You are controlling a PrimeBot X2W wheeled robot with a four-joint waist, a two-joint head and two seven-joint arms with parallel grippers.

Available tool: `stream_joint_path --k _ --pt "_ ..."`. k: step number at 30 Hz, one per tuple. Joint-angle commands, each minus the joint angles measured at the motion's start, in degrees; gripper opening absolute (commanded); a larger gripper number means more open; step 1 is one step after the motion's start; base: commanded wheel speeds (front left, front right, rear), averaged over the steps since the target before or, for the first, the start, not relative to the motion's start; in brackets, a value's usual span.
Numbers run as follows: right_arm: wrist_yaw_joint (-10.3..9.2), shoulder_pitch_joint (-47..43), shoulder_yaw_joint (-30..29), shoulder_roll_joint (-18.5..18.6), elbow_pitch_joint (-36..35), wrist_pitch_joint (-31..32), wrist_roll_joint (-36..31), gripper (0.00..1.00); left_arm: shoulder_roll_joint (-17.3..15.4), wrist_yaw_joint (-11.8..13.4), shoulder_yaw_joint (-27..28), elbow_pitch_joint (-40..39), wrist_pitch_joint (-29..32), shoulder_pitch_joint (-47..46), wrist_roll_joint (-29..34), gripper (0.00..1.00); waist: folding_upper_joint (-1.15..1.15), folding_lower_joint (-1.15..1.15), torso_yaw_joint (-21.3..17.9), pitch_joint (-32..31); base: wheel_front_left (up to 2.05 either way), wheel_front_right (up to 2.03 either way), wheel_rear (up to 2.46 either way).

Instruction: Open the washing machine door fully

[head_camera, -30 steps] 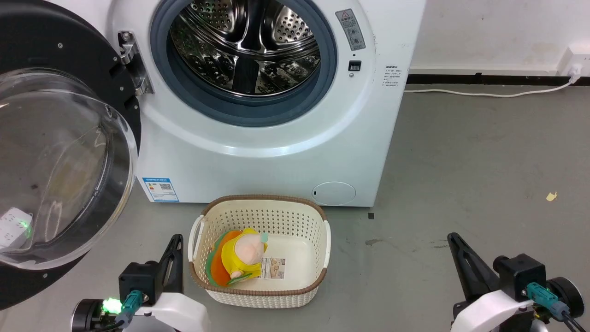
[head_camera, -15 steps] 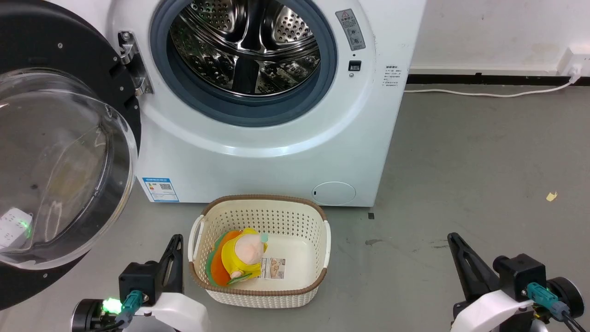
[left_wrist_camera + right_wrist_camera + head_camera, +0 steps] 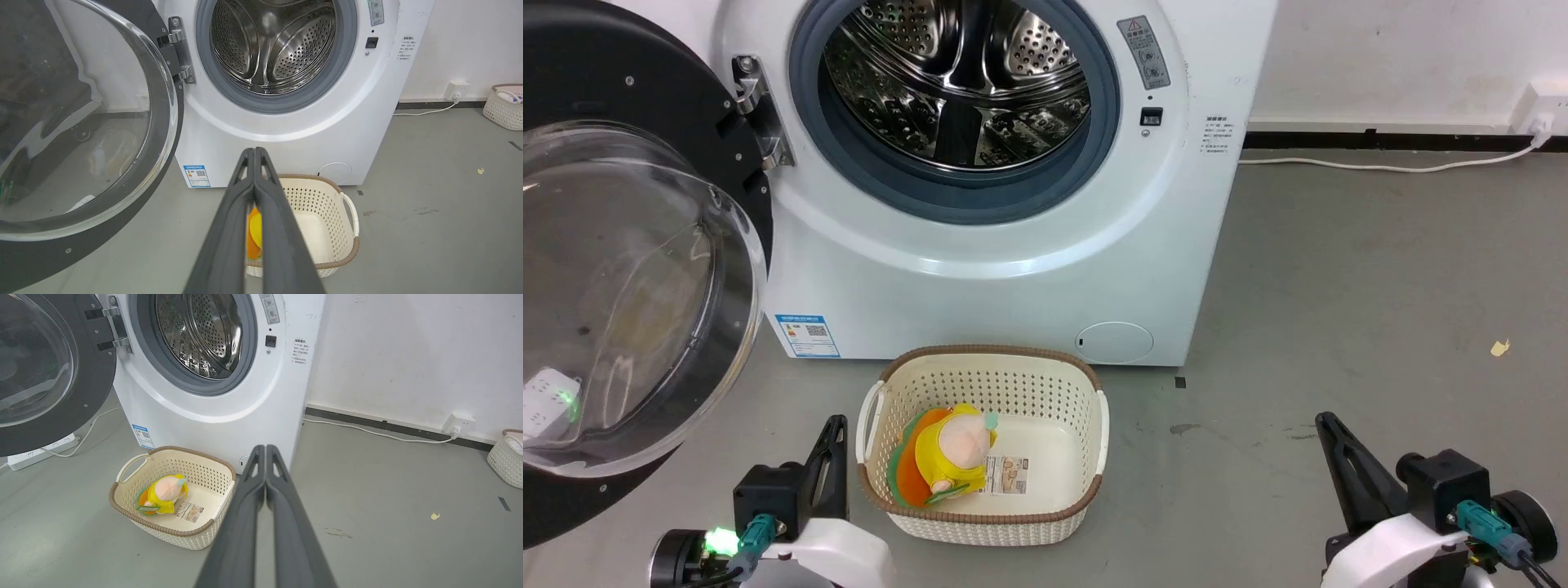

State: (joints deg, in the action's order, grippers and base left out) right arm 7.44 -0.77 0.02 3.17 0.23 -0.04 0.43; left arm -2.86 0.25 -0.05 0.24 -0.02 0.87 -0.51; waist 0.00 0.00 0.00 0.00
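Am resting left gripper [image 3: 836, 429] and right gripper [image 3: 1327, 426] low, both jaws pressed together, gripping nothing. Washing machine door [image 3: 629, 302] hanging swung wide, up-left of left jaws, apart from them. Am judging swing nearly complete. For any last push: nudging black rim with closed left tips, avoiding basket [image 3: 980, 353] just right of them.

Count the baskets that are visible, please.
2. The cream basket stands directly before the washing machine; the second basket stands far right, by the wall, cut by the picture's edge. Others may be hidden.

Glossy washing machine door [image 3: 629, 269], steel drum [image 3: 956, 82]
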Motion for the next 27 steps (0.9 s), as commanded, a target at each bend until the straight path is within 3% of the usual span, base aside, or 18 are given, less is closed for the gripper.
stream_joint_path --k 1,27 --pt "0.05 0.77 -0.02 -0.29 -0.23 0.04 -0.43 0.0 -0.02 -0.25 0.05 -0.24 0.02 -0.87 0.51 0.0 0.0 0.0 0.0 0.0 0.0 0.0 0.0" --pt "0.05 0.77 -0.02 -0.29 -0.23 0.04 -0.43 0.0 -0.01 -0.25 0.05 -0.24 0.02 -0.87 0.51 0.0 0.0 0.0 0.0 0.0 0.0 0.0 0.0"
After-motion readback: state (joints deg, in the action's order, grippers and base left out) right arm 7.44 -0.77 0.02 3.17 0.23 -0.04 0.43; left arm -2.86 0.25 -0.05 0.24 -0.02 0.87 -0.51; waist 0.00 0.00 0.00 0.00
